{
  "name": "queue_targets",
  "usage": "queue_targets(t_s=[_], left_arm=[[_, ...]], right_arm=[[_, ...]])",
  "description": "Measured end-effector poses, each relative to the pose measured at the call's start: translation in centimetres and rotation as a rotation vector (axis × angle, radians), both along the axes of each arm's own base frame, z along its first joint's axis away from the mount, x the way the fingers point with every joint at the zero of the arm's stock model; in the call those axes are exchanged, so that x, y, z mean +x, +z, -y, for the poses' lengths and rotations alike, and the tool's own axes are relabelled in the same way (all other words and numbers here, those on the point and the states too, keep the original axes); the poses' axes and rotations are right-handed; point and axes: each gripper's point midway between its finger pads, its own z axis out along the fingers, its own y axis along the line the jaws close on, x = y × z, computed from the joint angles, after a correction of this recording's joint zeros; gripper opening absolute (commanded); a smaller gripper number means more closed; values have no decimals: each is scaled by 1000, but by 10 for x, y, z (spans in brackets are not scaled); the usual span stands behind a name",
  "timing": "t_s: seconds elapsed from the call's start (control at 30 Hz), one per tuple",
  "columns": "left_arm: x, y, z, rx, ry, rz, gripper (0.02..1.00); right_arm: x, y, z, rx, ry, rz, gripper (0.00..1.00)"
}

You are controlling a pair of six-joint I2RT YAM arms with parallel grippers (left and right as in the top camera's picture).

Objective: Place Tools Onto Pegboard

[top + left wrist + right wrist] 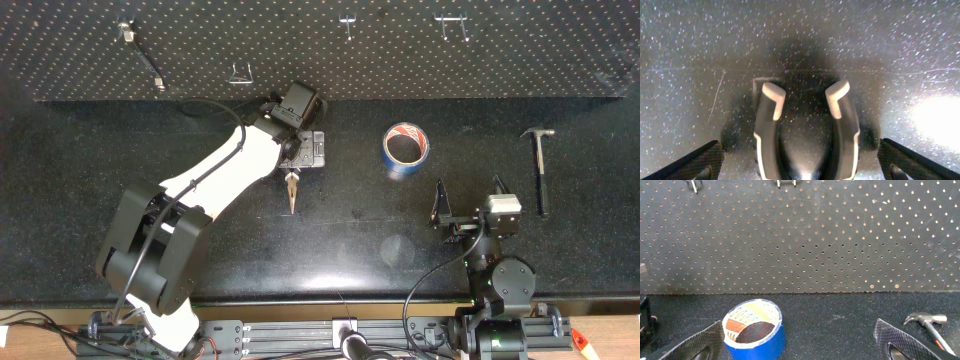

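A pair of pliers lies on the black table, nose toward the front edge. Its two grey-tipped handles show close up in the left wrist view. My left gripper hovers right over those handles, open, with its fingers spread well outside them and touching nothing. A blue tape roll stands right of centre, also in the right wrist view as the tape roll. A hammer lies at the far right. My right gripper rests open near the front, in front of the tape.
The pegboard spans the back. A wrench hangs at its left. Bare hooks sit near the left gripper, with another hook and a double hook farther right. The hammer lies close to the board.
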Motion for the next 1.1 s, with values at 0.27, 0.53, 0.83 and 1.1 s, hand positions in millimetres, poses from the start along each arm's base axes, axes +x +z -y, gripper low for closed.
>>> queue_targets(t_s=[0.27,0.53,0.83,1.1], left_arm=[[6,2,4,-16,-4,27,998],[5,2,3,-13,-4,23,998],[2,1,2,-6,-4,10,998],[2,1,2,-6,-8,9,862]], right_arm=[[0,0,0,0,0,0,976],[0,0,0,0,0,0,976],[0,0,0,0,0,0,976],[0,0,0,0,0,0,976]])
